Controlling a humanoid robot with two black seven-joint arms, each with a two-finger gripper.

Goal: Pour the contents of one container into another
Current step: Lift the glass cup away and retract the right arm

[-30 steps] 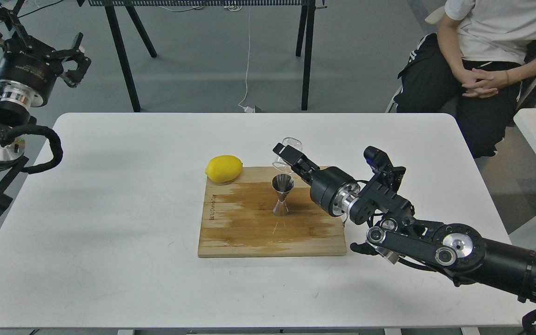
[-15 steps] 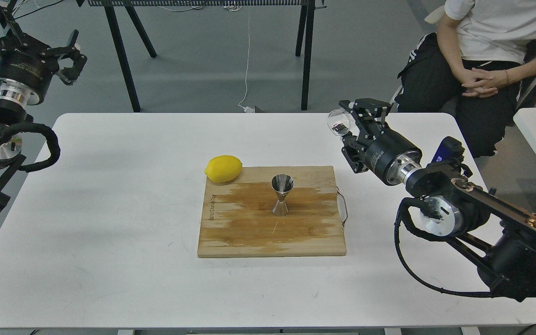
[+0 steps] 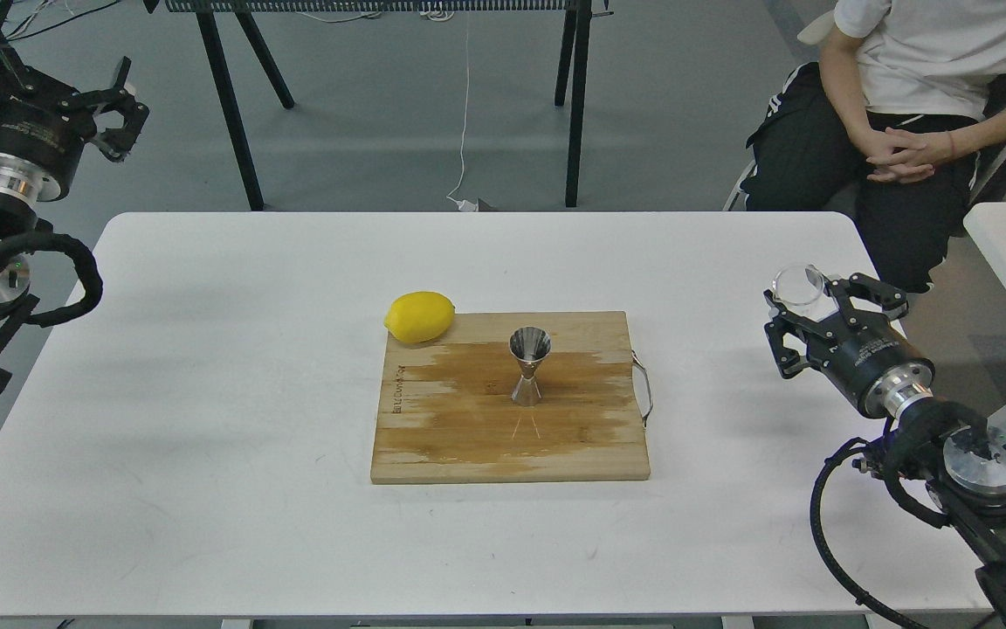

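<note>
Clear glass cup (image 3: 800, 286) located at the desk's (image 3: 293, 524) right edge, held by the right gripper (image 3: 826, 316), upright or only slightly tilted; contents not discernible. Positioned well apart from the steel jigger (image 3: 529, 365), standing upright at the centre of the wooden cutting board (image 3: 468, 437), open cone upward. Lemon (image 3: 420, 316) resting at the board's far left corner, touching or just beside it. Liquid level in the jigger not visible.

Judged step: setting the cup down at the right of the desk, pour apparently done. Recommended: keep cup level, lower until base sits flat on the desk clear of the edge, open only once weight is borne, withdraw straight back to avoid tipping.

Right fingers (image 3: 782, 336) spread fairly wide around the cup, appearing to grip its lower body; exact contact points hard to make out through the glass. Left gripper (image 3: 119, 109) raised at far left, off the desk, fingers apart, holding nothing.

Seated person (image 3: 905, 105) beyond the desk's far right corner, hands clasped.
</note>
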